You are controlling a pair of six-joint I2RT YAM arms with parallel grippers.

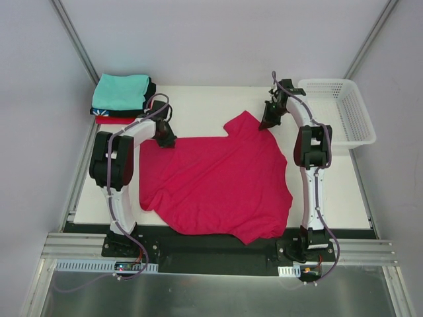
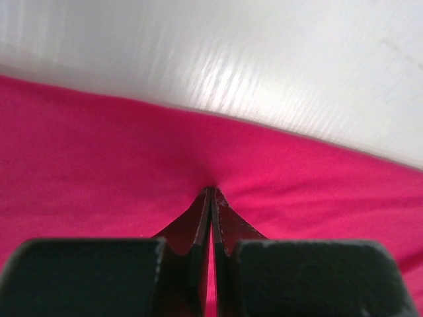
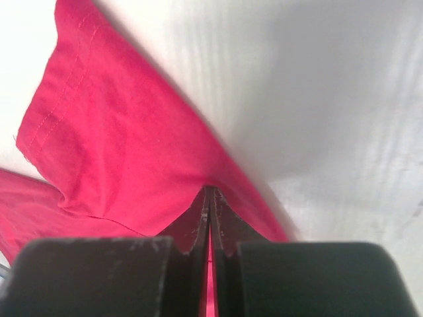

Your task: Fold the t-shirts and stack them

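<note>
Here, left tool (image 2: pixel 210 190) and right tool (image 3: pixel 210 189) each pinch thin folds of soft crimson-pink t-shirt (image 1: pixel 218 178).

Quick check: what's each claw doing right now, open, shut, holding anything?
Left claw: shut, pinching the far edge of the crimson-pink t-shirt.
Right claw: shut on the same t-shirt, near a stitched hem.

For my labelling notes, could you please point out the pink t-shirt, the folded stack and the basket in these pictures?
pink t-shirt (image 1: pixel 218 185): top view, middle of the spread cloth.
folded stack (image 1: pixel 121 91): top view, the teal shirt on top.
basket (image 1: pixel 362 109): top view, its right wall.
</note>
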